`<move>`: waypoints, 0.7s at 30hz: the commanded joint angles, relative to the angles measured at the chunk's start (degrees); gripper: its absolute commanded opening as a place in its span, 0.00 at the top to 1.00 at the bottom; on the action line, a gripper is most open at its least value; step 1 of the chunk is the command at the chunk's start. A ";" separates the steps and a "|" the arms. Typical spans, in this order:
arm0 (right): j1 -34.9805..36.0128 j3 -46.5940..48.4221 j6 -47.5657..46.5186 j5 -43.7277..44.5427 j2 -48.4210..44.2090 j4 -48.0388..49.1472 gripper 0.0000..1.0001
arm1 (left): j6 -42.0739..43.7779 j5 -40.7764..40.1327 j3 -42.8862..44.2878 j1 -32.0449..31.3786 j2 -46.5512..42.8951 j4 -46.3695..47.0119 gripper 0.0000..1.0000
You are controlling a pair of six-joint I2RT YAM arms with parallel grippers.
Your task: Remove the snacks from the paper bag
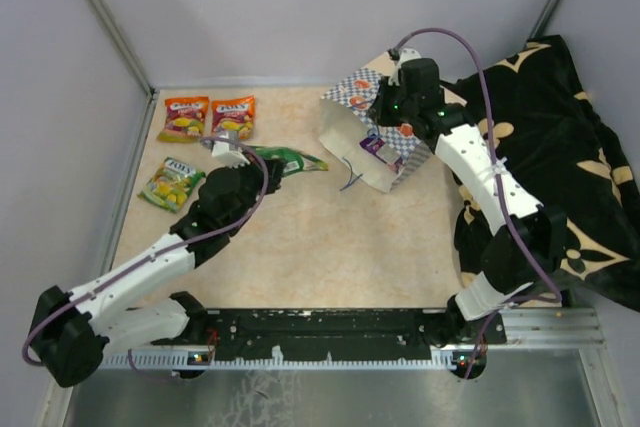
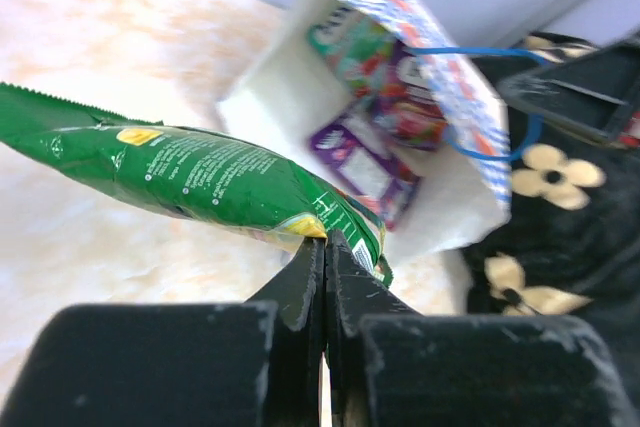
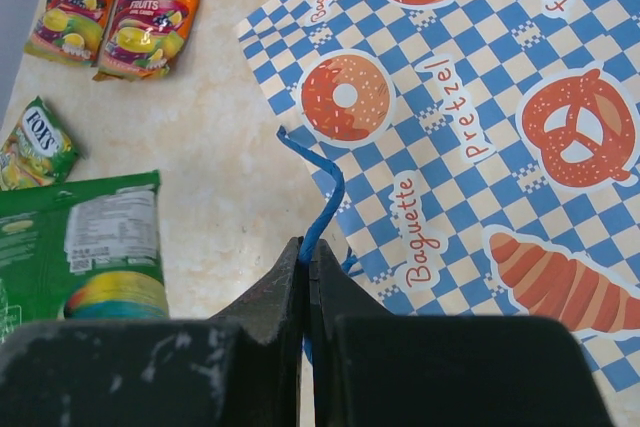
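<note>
The left gripper is clenched on one corner of a long green packet, and the packet sticks out from the jaws towards the paper bag. In the top view this green packet hangs in the left gripper just beside the mouth of the paper bag, over the middle of the table.

The bag lies on its side towards the far right corner, with its open mouth facing the left arm. The right gripper is pinched tight on the bag's thin blue cord handle, right at the checked side panel printed with a doughnut, a pretzel and a croissant.

Inside the bag the left wrist view shows a purple packet lying on the white lower wall, a teal packet deeper in, and a dark red one between them.

Two orange packets lie side by side in the far left corner. A green-and-yellow packet lies near the left edge, closer to the arms.

A black cloth with gold flowers is bunched along the right edge, touching the bag
</note>
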 commanded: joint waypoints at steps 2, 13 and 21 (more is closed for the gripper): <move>-0.05 -1.03 -0.01 0.76 -2.08 2.38 1.00 | 1.32 -13.17 3.18 1.42 -5.04 -25.70 1.00; 0.01 -7.67 0.80 -0.15 -4.19 5.85 1.00 | 15.48 -20.75 18.45 1.29 13.15 -59.48 1.00; -0.03 -11.67 -0.03 0.27 -5.25 6.73 1.00 | 19.87 -32.78 21.51 -0.93 28.77 -67.82 1.00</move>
